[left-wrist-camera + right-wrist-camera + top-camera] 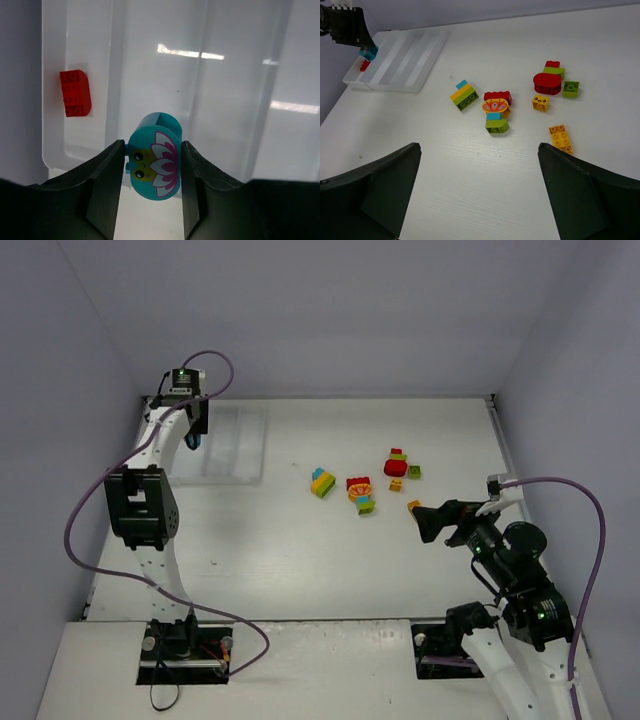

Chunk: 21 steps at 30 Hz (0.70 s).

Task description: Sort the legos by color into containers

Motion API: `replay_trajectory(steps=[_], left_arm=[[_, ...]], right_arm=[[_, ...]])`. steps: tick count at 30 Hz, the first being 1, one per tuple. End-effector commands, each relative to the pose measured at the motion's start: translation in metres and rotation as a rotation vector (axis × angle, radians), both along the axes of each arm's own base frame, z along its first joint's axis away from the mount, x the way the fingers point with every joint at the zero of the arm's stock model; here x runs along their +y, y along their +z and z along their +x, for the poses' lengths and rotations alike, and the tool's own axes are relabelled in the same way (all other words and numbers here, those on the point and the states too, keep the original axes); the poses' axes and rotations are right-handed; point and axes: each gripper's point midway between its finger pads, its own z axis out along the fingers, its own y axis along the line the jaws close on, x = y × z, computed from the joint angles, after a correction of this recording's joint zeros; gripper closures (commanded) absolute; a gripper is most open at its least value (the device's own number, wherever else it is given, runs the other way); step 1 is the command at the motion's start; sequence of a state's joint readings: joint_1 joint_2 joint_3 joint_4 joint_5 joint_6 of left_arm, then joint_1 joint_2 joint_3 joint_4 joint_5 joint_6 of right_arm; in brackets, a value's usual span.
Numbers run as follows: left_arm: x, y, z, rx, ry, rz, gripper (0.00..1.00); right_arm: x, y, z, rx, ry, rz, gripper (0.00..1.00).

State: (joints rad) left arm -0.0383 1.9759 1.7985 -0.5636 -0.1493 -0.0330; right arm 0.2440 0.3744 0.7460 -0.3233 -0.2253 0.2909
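L gripper (152, 151) clamps cyan brick (153, 167), over tray (225, 100) edge

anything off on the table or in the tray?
Nothing spilled or broken. One oddity: the striped stack and the bigger clump on the table mix colours while joined, so neither fits a single compartment of the tray.

Far left on the table (300, 560) sat the tray (245, 440). In its wall-side compartment lay a lone brick (75, 93). Above the tray hung the held brick (152, 167), in the left gripper (152, 150). Mid-table, right of the tray: left clump (322, 482), middle clump (361, 493), right group (395, 467) further right and behind. Just ahead of the right gripper (420, 524) lay the flat plate (413, 506).
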Motion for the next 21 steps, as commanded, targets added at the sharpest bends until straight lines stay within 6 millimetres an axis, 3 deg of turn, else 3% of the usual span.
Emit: replay_trajectory(steps=[1, 3, 4, 7, 9, 12, 13, 15, 17, 21], left_arm=[[0.010, 0.011, 0.026, -0.064, -0.014, 0.000, 1.00], [0.016, 0.009, 0.033, -0.052, -0.026, 0.028, 1.00], [0.018, -0.008, 0.036, -0.016, -0.022, 0.037, 1.00], [0.023, -0.028, 0.039, 0.029, -0.004, 0.058, 0.96], [0.023, -0.040, 0.040, 0.042, 0.005, 0.053, 0.88], [0.041, -0.048, 0.037, 0.052, 0.052, 0.051, 0.70], [0.041, -0.048, 0.037, 0.051, 0.050, 0.048, 0.57], [0.038, -0.047, 0.037, 0.041, 0.062, 0.018, 0.46], [0.033, -0.043, 0.036, 0.032, 0.053, -0.002, 0.41], [0.013, -0.017, 0.031, -0.021, 0.043, -0.072, 0.40]], right_arm=[[0.004, 0.012, 0.004, -0.046, 0.012, 0.018, 0.00], [0.004, 0.011, 0.004, -0.045, 0.013, 0.017, 0.00], [0.004, 0.011, 0.005, -0.044, 0.012, 0.016, 0.00], [0.003, 0.010, 0.006, -0.040, 0.007, 0.016, 0.00], [0.003, 0.011, 0.005, -0.045, 0.006, 0.017, 0.00], [0.002, 0.010, 0.005, -0.042, 0.000, 0.019, 0.00], [0.002, 0.010, 0.006, -0.042, 0.001, 0.017, 0.00], [0.002, 0.009, 0.006, -0.038, 0.000, 0.017, 0.00], [0.002, 0.009, 0.007, -0.037, -0.002, 0.015, 0.00], [0.000, 0.009, 0.008, -0.038, -0.017, 0.018, 0.00]])
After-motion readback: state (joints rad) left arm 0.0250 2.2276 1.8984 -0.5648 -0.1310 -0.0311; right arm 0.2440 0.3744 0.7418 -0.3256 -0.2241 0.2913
